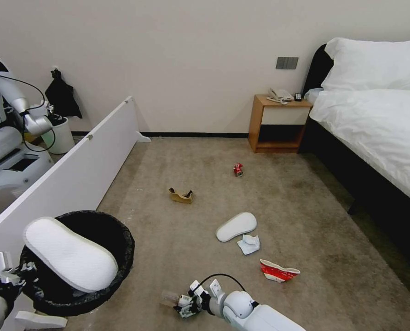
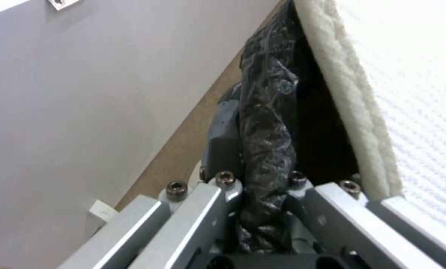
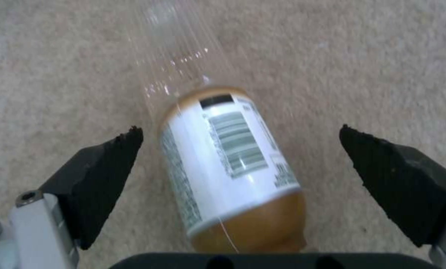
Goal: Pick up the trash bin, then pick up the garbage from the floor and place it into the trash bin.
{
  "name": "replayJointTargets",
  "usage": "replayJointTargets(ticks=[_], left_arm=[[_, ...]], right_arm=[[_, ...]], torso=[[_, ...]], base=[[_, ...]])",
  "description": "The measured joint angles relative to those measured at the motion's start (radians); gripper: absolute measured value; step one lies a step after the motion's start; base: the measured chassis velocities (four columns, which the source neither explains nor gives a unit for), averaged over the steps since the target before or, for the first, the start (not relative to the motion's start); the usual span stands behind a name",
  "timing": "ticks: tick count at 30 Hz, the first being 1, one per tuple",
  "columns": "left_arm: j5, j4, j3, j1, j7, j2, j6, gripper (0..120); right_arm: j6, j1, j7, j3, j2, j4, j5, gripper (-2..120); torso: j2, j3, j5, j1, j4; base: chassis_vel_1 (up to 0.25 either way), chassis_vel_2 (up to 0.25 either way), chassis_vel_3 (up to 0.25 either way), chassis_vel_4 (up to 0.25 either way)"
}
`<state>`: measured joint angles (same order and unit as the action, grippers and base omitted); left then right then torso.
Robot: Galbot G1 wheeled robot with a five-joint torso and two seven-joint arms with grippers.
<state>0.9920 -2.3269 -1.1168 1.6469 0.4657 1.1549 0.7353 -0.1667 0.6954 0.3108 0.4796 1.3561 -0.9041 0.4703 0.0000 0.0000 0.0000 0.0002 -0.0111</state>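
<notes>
The trash bin, lined with a black bag, hangs at the lower left with one white slipper lying across its mouth. My left gripper is shut on the bagged rim. A clear bottle with a white label lies on the carpet between the open fingers of my right gripper, apart from both pads. On the floor beyond lie another white slipper, a tissue, a red-white carton, torn cardboard and a red can.
A long white panel stands along the left. Behind it are another robot and a cream bucket. A bed and a wooden nightstand fill the right. The carpet between the litter is bare.
</notes>
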Motion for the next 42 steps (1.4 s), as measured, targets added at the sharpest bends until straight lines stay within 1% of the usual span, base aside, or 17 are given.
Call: replayJointTargets(ticks=[9, 12, 15, 17, 18, 19, 21, 22, 24, 25, 27, 31, 38, 42], left_arm=[[0.0, 0.001, 0.004, -0.004, 0.0, -0.001, 0.0, 2], [0.0, 0.001, 0.005, -0.006, 0.0, -0.003, 0.0, 2], [0.001, 0.002, 0.005, -0.009, 0.001, -0.005, 0.0, 2], [0.001, 0.003, 0.005, -0.009, 0.001, -0.005, 0.0, 2], [0.002, 0.003, 0.005, -0.009, 0.001, -0.006, 0.0, 2], [0.002, 0.003, 0.005, -0.009, 0.001, -0.006, 0.0, 2], [0.002, 0.006, 0.006, -0.01, 0.001, -0.005, 0.0, 2], [0.002, 0.006, 0.006, -0.01, 0.001, -0.005, 0.0, 2], [0.001, 0.007, 0.01, -0.01, 0.001, -0.003, 0.0, 2], [0.001, 0.007, 0.01, -0.01, 0.001, -0.003, 0.0, 2], [0.001, 0.007, 0.012, -0.011, 0.001, -0.002, 0.0, 2], [0.001, 0.008, 0.013, -0.013, 0.001, -0.003, 0.0, 2], [0.0, 0.01, 0.02, -0.018, 0.002, -0.004, 0.0, 2], [-0.001, 0.016, 0.028, -0.023, 0.002, -0.006, 0.0, 2]], right_arm=[[0.0, 0.001, -0.001, -0.004, 0.001, 0.009, -0.004, 100], [0.001, 0.002, 0.0, -0.005, 0.002, 0.01, -0.006, 97], [0.003, 0.003, 0.002, -0.005, 0.002, 0.01, -0.007, 82], [0.003, 0.002, 0.002, -0.005, 0.002, 0.01, -0.007, 80], [0.004, 0.001, 0.003, -0.005, 0.0, 0.01, -0.008, 72], [0.004, 0.001, 0.003, -0.005, 0.0, 0.01, -0.008, 72], [0.004, 0.001, 0.005, -0.005, -0.001, 0.01, -0.007, 60], [0.004, 0.001, 0.005, -0.005, -0.001, 0.01, -0.007, 60], [0.005, 0.004, 0.007, -0.005, -0.002, 0.009, -0.007, 49], [0.005, 0.004, 0.007, -0.005, -0.002, 0.009, -0.007, 49], [0.005, 0.006, 0.008, -0.005, -0.004, 0.005, -0.007, 42], [0.005, 0.008, 0.009, -0.006, -0.006, 0.001, -0.005, 39], [0.008, 0.014, 0.009, -0.017, -0.014, -0.01, -0.007, 39], [0.032, 0.015, 0.006, -0.038, -0.021, -0.022, -0.041, 39]], torso=[[0.0, 0.0, 0.0, 0.0, 0.0], [0.0, 0.0, 0.0, 0.0, 0.0], [0.0, 0.0, 0.0, 0.0, 0.0], [0.0, 0.0, 0.0, 0.0, 0.0], [0.0, 0.0, 0.0, 0.0, 0.0], [0.0, 0.0, 0.0, 0.0, 0.0], [0.0, 0.0, 0.0, 0.0, 0.0], [0.0, 0.0, 0.0, 0.0, 0.0], [0.0, 0.0, 0.0, 0.0, 0.0], [0.0, 0.0, 0.0, 0.0, 0.0], [0.0, 0.0, 0.0, 0.0, 0.0], [0.0, 0.0, 0.0, 0.0, 0.0], [0.0, 0.0, 0.0, 0.0, 0.0], [0.0, 0.0, 0.0, 0.0, 0.0001]], base=[[0.0, 0.0, 0.0, 0.0], [0.0, 0.0, 0.0, 0.0], [0.0, 0.0, 0.0, 0.0], [0.0, 0.0, 0.0, 0.0], [0.0, 0.0, 0.0, 0.0], [0.0, 0.0, 0.0, 0.0], [0.0, 0.0, 0.0, 0.0], [0.0, 0.0, 0.0, 0.0], [0.0, 0.0, 0.0, 0.0], [0.0, 0.0, 0.0, 0.0], [0.0, 0.0, 0.0, 0.0], [0.0, 0.0, 0.0, 0.0], [0.0, 0.0, 0.0, 0.0], [0.0, 0.0, 0.0, 0.0]])
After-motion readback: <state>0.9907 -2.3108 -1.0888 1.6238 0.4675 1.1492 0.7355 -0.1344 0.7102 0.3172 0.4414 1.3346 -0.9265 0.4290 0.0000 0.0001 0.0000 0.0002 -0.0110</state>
